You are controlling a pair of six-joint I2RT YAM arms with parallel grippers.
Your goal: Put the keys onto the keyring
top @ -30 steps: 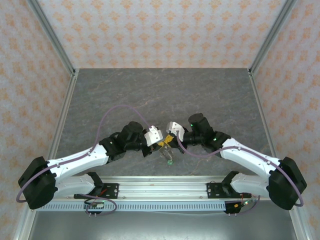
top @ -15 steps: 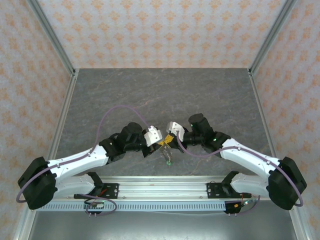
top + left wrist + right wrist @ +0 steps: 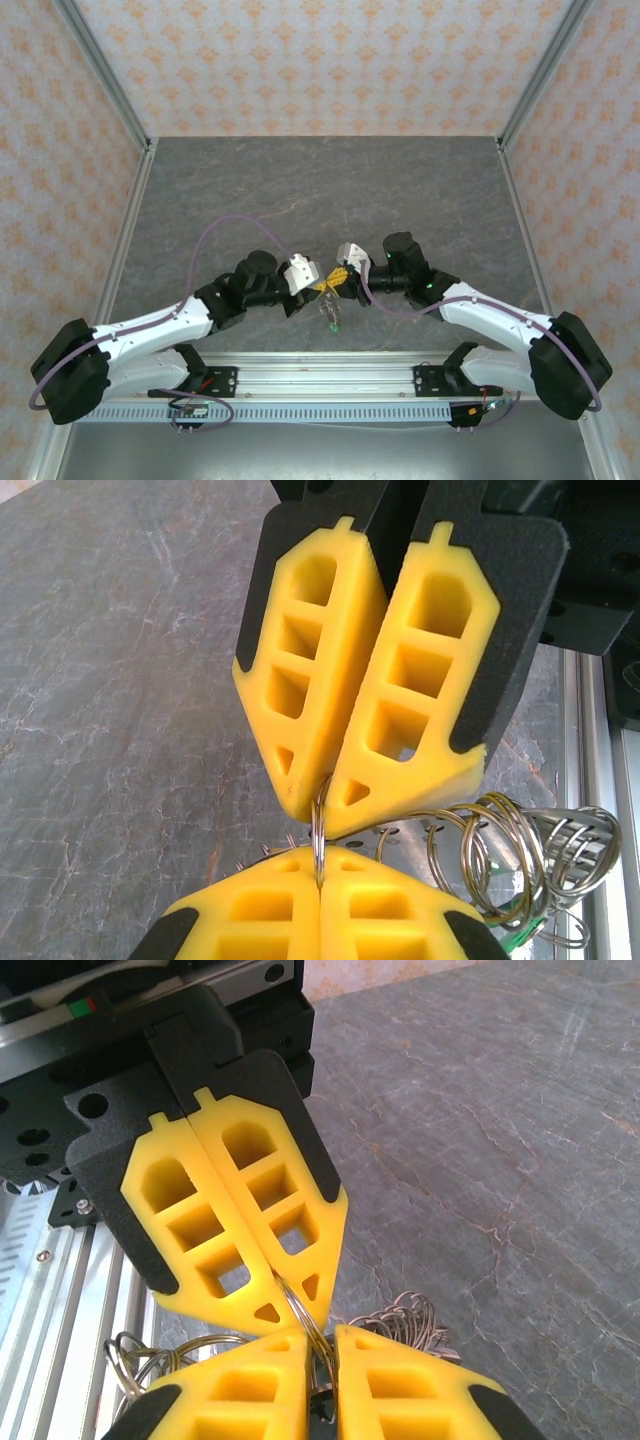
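Observation:
Over the table's near middle, my left gripper (image 3: 318,288) and right gripper (image 3: 340,281) meet tip to tip. Only the left pinches the thin steel keyring (image 3: 318,830), which stands edge-on between them. In the left wrist view, my left gripper (image 3: 320,865) is shut tight on its lower arc, and the right gripper's fingers (image 3: 400,780) stand slightly apart around the upper arc. In the right wrist view, my right gripper (image 3: 322,1345) stands a narrow slit apart around the keyring (image 3: 305,1320) and a dark key head (image 3: 322,1415). The keys (image 3: 335,318) and more wire loops (image 3: 510,850) dangle below, one key green.
A silver rail (image 3: 320,385) runs along the near edge just in front of the hanging bundle. Metal posts (image 3: 105,70) and patterned walls enclose the grey stone tabletop (image 3: 320,190), which lies bare beyond the grippers.
The left arm has settled lower and a little left, and the right wrist has edged right. The pinch point stays put. The dangling bundle has swung slightly.

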